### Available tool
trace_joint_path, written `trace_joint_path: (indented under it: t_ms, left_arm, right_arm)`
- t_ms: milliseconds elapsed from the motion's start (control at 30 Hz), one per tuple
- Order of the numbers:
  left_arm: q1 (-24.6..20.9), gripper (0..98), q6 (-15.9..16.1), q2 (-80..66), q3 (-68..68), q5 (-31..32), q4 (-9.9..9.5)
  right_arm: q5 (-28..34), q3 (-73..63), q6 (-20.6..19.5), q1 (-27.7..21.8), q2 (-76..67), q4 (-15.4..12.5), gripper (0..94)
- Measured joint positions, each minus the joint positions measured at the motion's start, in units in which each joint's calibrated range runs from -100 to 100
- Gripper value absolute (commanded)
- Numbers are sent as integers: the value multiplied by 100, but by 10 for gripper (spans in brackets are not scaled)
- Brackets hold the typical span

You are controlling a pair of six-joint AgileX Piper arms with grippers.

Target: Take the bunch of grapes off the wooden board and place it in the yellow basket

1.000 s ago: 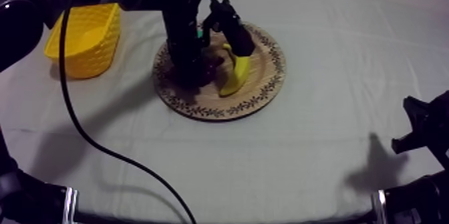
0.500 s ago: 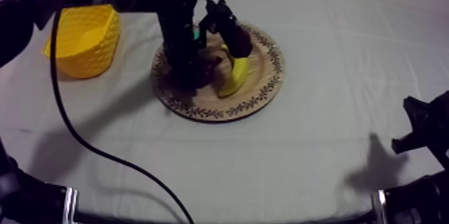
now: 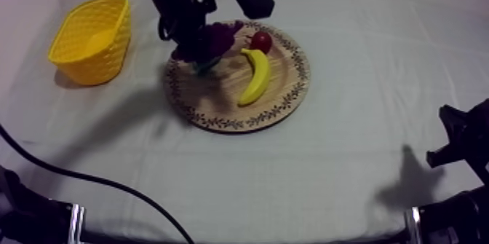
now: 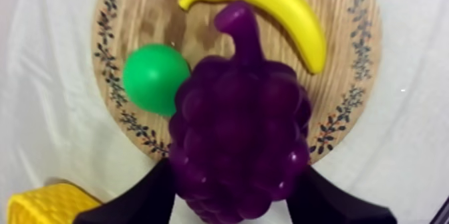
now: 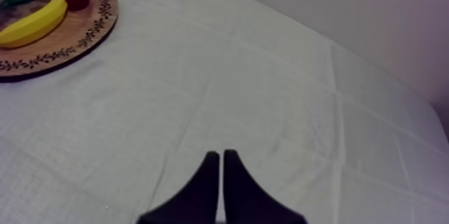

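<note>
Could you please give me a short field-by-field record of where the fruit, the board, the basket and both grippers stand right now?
bunch of grapes: gripped, held over the board's edge towards the basket
left gripper: shut on the bunch of grapes, a finger at each side
right gripper: shut on nothing, low over bare cloth
wooden board: holds banana, pear, small red fruit
yellow basket: on the left arm's side, apart from the board
task status: grapes not yet in the basket
</note>
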State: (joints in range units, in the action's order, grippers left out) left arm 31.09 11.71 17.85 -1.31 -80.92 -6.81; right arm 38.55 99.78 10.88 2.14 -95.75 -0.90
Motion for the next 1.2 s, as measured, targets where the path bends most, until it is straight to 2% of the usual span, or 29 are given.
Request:
trace_joint_path:
  t_ms: [267,533,733,1000,1200]
  left_arm:
    - [14,469,-51,-461,137,-223,42]
    - [-299,465,-106,-603,136,-243,98]
    - [-712,459,-172,-717,283,-310,181]
    - [-1464,472,-210,-794,579,-722,352]
    - [-2050,460,-323,-821,667,-942,365]
  right_arm:
    - [0,0,0,0,0,0,3]
    - [0,0,0,0,0,0,3]
    - [0,0,0,0,0,0,3]
    - [0,0,0,0,0,0,3]
    - [0,0,0,0,0,0,3]
